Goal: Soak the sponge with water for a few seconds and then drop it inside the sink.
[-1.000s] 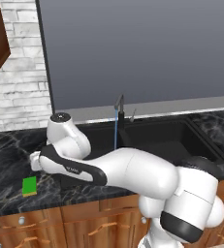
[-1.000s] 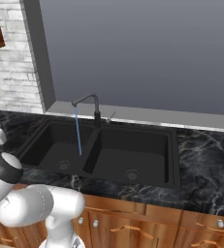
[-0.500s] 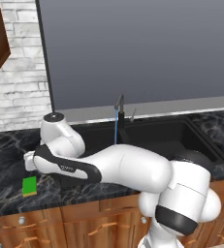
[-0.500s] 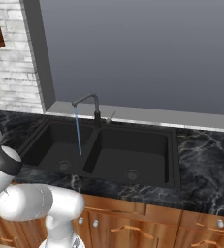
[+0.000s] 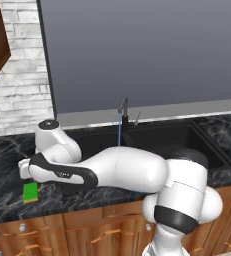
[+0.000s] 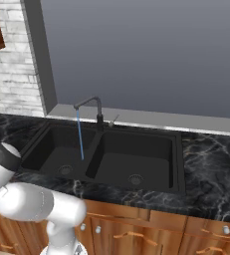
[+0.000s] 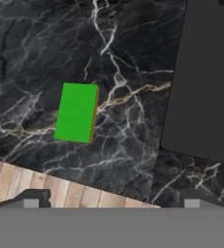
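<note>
Simulated kitchen, seen at the approach to the pick-up. Lay flat on the black marble counter (image 5: 7, 205), left of the sink (image 6: 106, 157) and near the counter's front edge: the sponge (image 5: 30, 192), green top up, thin yellow layer visible along one side in the hand view (image 7: 76, 112). Touched by nothing. Reached out low and leftward over that stretch of counter: the white arm, with the gripper (image 7: 111, 202) hovering above the sponge, jaws spread wide and empty, fingertips (image 7: 30, 199) at the bottom of the hand view. Sat left of centre between the tips, the sponge, so alignment judged not quite finished. Ran from the dark faucet (image 6: 89, 107) into the left basin: the water (image 6: 79, 134), a thin blue stream. Step in hand, as judged: lining up for the grasp, nothing soaked so far. Called for next, probably: a small sideways shift to centre the sponge, a straight descent, a close across its narrow width, then a lift and carry rightward under the stream.
</note>
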Controlling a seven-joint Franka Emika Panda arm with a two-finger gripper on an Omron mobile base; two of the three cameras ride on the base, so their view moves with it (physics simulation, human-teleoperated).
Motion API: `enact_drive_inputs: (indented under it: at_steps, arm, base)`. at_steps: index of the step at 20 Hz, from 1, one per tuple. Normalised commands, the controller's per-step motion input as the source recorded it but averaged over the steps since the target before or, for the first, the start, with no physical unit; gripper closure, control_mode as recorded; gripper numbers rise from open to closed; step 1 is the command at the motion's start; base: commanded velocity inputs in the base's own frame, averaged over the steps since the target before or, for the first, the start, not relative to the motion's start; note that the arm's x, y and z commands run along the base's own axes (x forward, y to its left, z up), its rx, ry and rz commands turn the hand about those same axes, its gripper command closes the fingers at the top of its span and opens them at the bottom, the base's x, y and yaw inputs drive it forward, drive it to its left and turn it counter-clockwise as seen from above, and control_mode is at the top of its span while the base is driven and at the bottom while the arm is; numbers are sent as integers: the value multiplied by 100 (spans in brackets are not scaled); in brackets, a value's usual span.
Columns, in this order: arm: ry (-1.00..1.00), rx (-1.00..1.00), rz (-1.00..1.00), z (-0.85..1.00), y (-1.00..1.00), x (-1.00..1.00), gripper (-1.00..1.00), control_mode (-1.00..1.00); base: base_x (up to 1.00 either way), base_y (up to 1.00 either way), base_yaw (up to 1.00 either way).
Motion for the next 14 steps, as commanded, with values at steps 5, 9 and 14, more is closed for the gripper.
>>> enact_drive_inputs:
  at_steps: [5, 9, 14]
  arm:
    - [0, 0, 0, -21, 22, 12, -100, -100]
    - [0, 0, 0, -15, 11, 18, -100, -100]
    - [0, 0, 0, -7, 15, 22, -100, -100]
  base:
    - [0, 0, 0]
    - [0, 0, 0]
    - [0, 0, 0]
